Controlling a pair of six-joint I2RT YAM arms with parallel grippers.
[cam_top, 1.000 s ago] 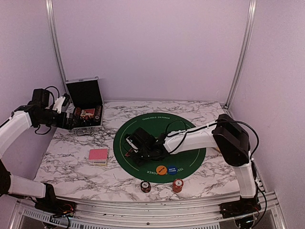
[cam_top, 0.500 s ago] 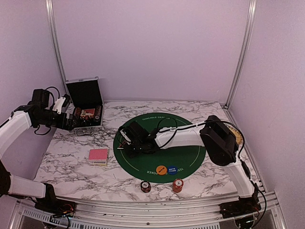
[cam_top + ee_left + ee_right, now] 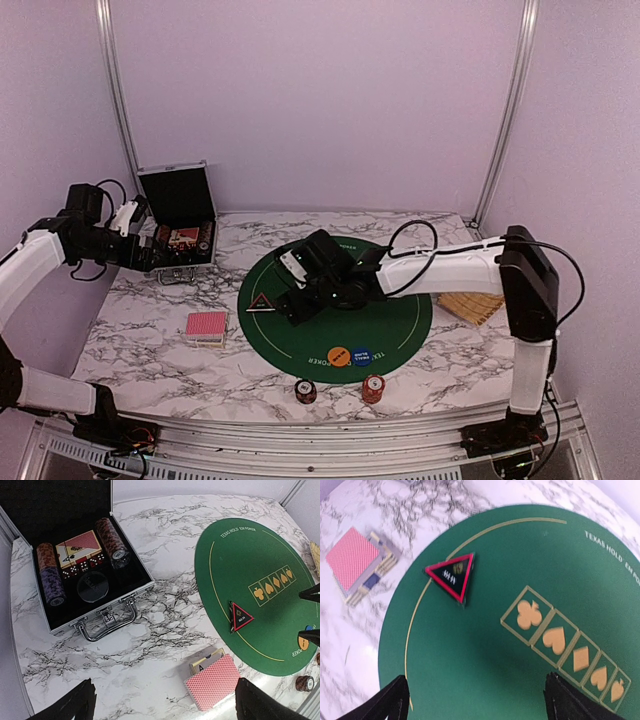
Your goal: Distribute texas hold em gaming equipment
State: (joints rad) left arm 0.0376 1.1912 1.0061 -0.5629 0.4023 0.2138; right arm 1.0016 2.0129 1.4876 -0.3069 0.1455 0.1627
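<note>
Right tool (image 3: 475,700) pulled back from black triangular marker (image 3: 451,575); we see jaws apart, marker flat on green mat (image 3: 485,645) just ahead, released. Left tool (image 3: 165,711) jaws apart, hovering in front of open case (image 3: 55,505); pink-red-backed card deck (image 3: 212,681) near its fingertips on counter (image 3: 150,645).

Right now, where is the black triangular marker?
Top view: the triangular marker lies on the green mat, at its left edge, just left of the right gripper and right of the card deck.
</note>
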